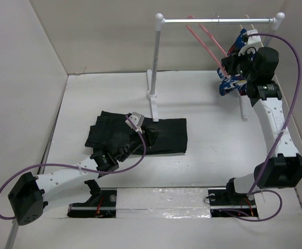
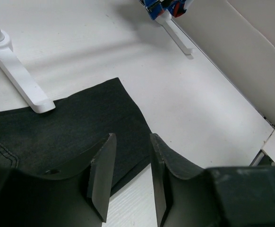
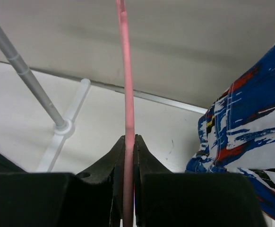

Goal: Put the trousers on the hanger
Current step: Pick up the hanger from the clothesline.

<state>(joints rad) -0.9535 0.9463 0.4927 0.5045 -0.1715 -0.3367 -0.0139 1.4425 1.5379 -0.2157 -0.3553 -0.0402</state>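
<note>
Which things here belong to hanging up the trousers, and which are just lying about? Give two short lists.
Job: trousers; pink hanger; right gripper, shut on the hanger; left gripper, open over the trousers.
Lying about: patterned garment; white rack.

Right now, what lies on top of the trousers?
The rack's white foot rests on the trousers at their edge; the left end effector is above them, hiding cloth beneath.

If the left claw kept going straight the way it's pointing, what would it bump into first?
Probably the patterned garment. The left claw is open and points nearly level, with the edge of the black cloth right beneath its tips. Just beyond is the bare white table, though depth is hard to judge.
</note>
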